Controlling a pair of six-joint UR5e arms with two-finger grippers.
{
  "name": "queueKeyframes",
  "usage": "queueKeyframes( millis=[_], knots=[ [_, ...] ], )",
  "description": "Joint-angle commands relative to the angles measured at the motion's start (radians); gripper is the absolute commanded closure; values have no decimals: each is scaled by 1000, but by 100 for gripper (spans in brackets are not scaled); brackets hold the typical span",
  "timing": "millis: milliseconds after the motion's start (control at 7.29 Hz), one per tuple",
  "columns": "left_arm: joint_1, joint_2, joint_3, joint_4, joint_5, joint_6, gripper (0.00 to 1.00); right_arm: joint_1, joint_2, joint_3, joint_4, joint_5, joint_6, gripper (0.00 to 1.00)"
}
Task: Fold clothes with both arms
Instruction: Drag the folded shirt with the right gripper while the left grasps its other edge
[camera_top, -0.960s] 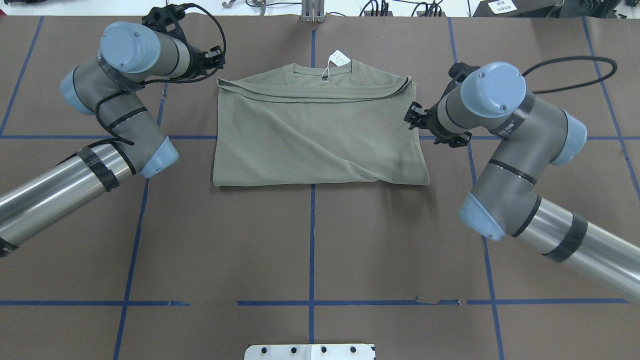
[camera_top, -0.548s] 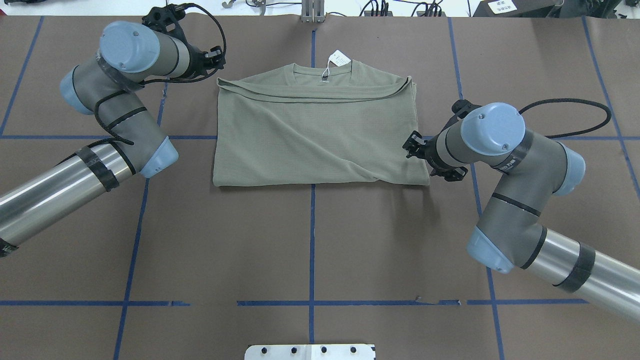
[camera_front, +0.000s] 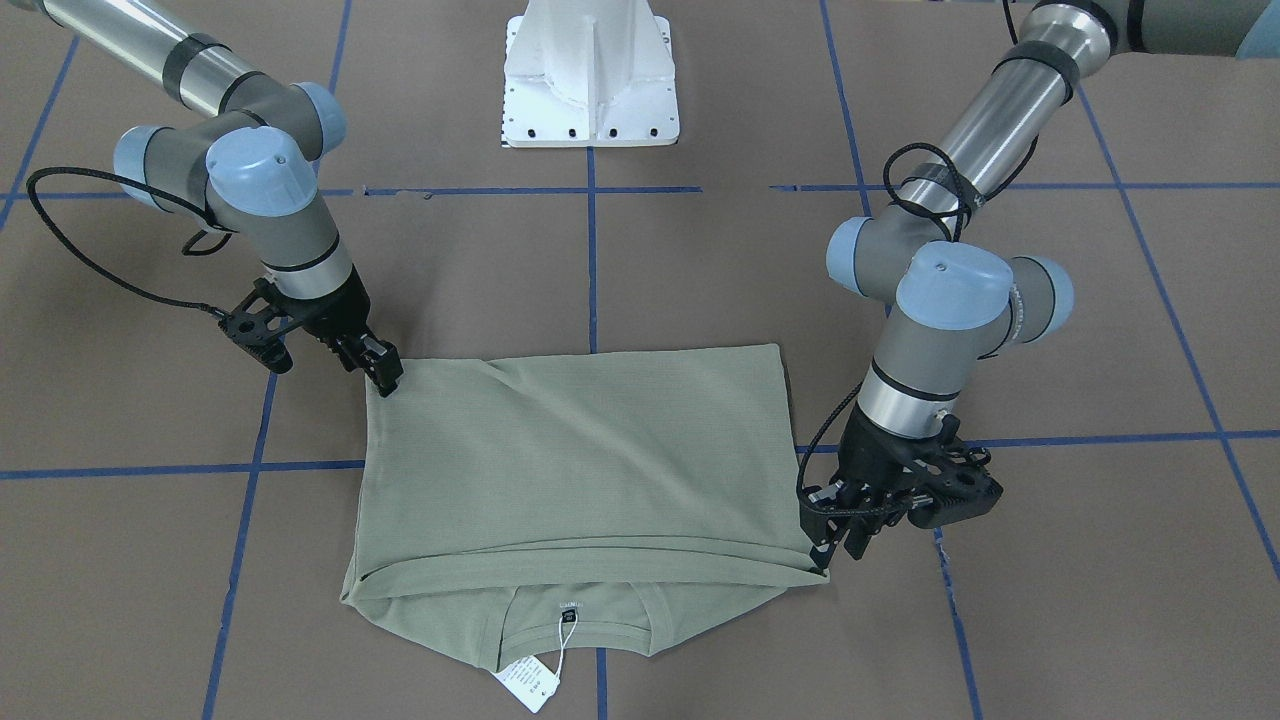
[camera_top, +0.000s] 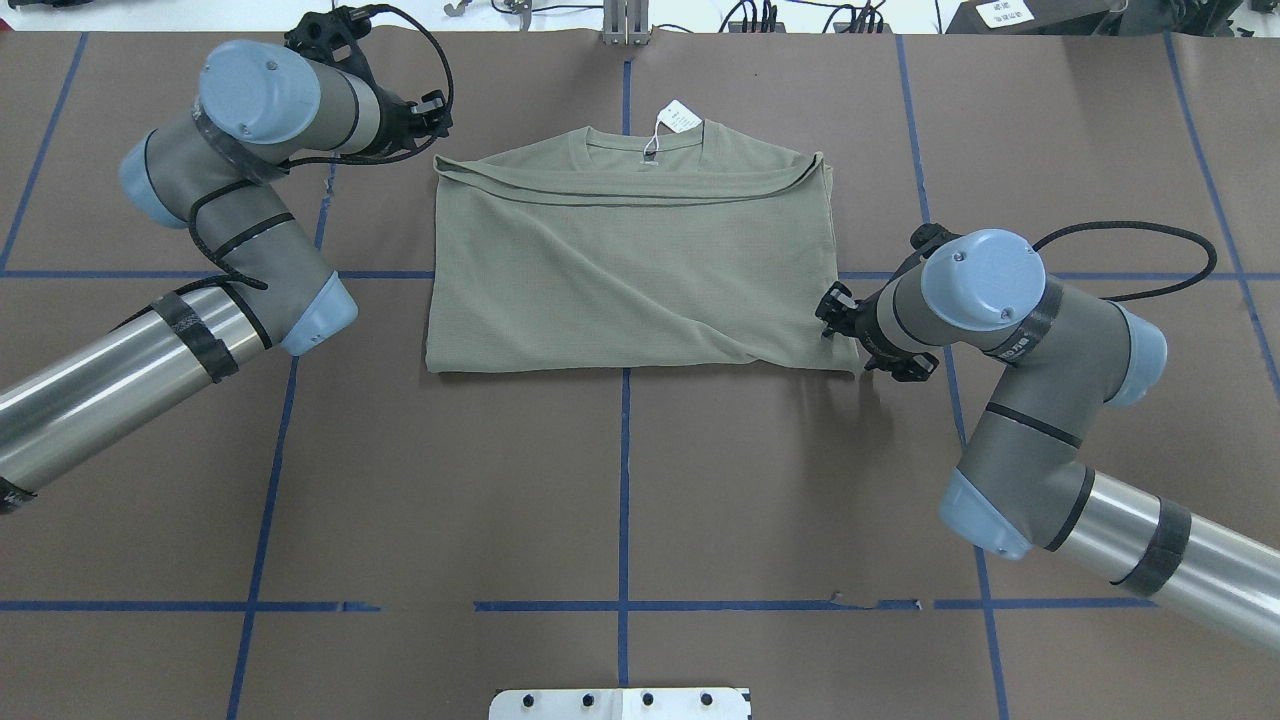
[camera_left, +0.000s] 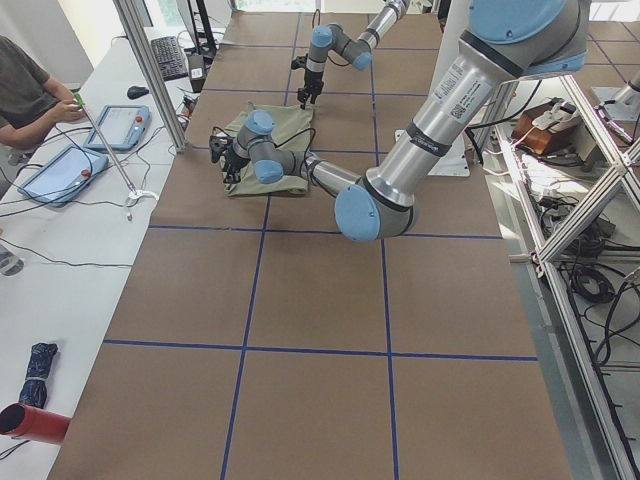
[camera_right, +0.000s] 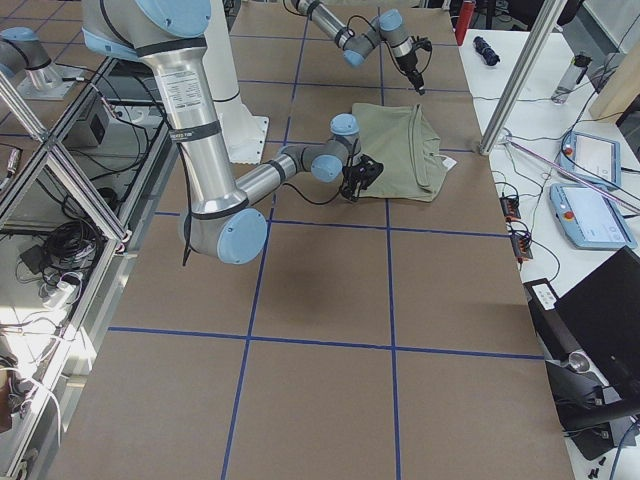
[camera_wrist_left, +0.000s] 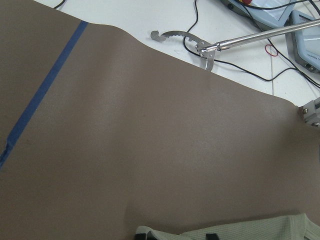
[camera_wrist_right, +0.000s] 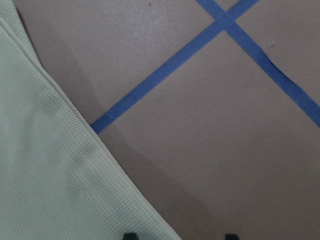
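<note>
Sage-green shirt (camera_top: 630, 270) lying flat on the brown table cover (camera_top: 620, 480), folded to a rough rectangle. Placed in the far half of the table in the overhead view, straddling the central blue tape line (camera_top: 623, 500). Round neck turned away from the robot, with the white hang tag (camera_top: 681, 116) on its string resting just beyond the collar. Upper layer ending in an edge just short of the neckline; long diagonal creases across the body.

Left gripper (camera_front: 822, 548) held above the shirt corner at the collar end, on the robot's left. Fingertips (camera_wrist_left: 143, 231) seen parted in the left wrist view, with the fabric edge at the bottom of the frame between them; no cloth lifted.

Right gripper (camera_front: 385, 378) lowered to the opposite side, at the corner nearest the robot, touching or just beside the hem. Fingertips (camera_wrist_right: 129, 235) set wide apart in the right wrist view, one over the shirt's edge, the other over bare cover; nothing held.

White base block (camera_front: 590, 70) behind the shirt, on the robot's side. Seated person (camera_left: 25, 90) at the side bench, with tablets close by.
</note>
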Motion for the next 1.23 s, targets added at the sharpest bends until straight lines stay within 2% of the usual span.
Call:
queueKeyframes(
  millis=[0,274,411,548,685,823,1097],
  knots=[
    [0,0,-6,3,-1,-3,50,-9,1,8,1,1,38,100],
    [0,2,-40,8,-1,-12,50,-7,6,30,1,9,97,100],
    [2,2,-66,8,-17,-35,50,-6,-25,118,-8,21,142,100],
    [8,2,-103,6,-77,-79,50,-28,-118,228,-11,47,185,100],
    [24,55,-191,6,-141,-117,50,-71,-255,377,-14,55,190,100],
    [52,105,-298,8,-166,-156,50,-125,-393,512,-14,84,191,100],
    [147,137,-414,9,-186,-335,46,-279,-512,603,-14,125,202,100]
  ],
)
